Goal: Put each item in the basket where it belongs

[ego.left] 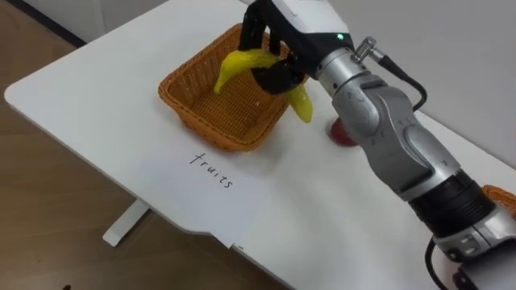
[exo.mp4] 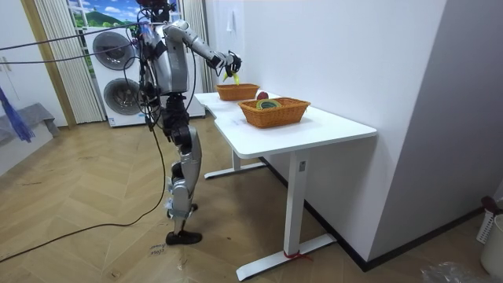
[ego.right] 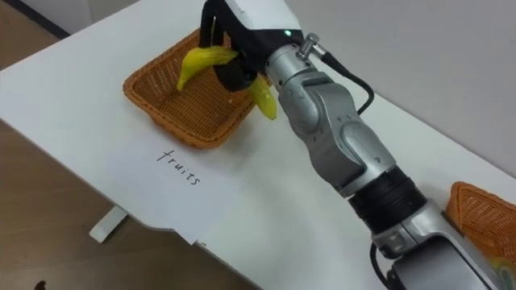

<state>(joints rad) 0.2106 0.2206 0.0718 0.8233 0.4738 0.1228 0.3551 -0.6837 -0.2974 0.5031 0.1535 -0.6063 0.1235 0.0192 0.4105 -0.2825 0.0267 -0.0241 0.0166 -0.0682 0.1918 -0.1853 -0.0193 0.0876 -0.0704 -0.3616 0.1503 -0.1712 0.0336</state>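
Yellow banana (ego.left: 240, 63) was clamped in the curled fingers of the right hand (ego.left: 282, 36), hanging over the 2 o'clock rim of the wicker basket (ego.left: 193, 109). A paper label (ego.left: 214, 173) lay at the basket's 6 o'clock and a red fruit (ego.left: 342, 134) at its 3 o'clock, both on the white table (ego.left: 97, 89).

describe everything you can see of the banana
The banana is yellow, curved and smooth-skinned. The right hand is curled round its middle, so both ends stick out: one points over the wicker basket, the other hangs down by the basket's far corner. It looks lifted clear of basket and table, touching only the hand.
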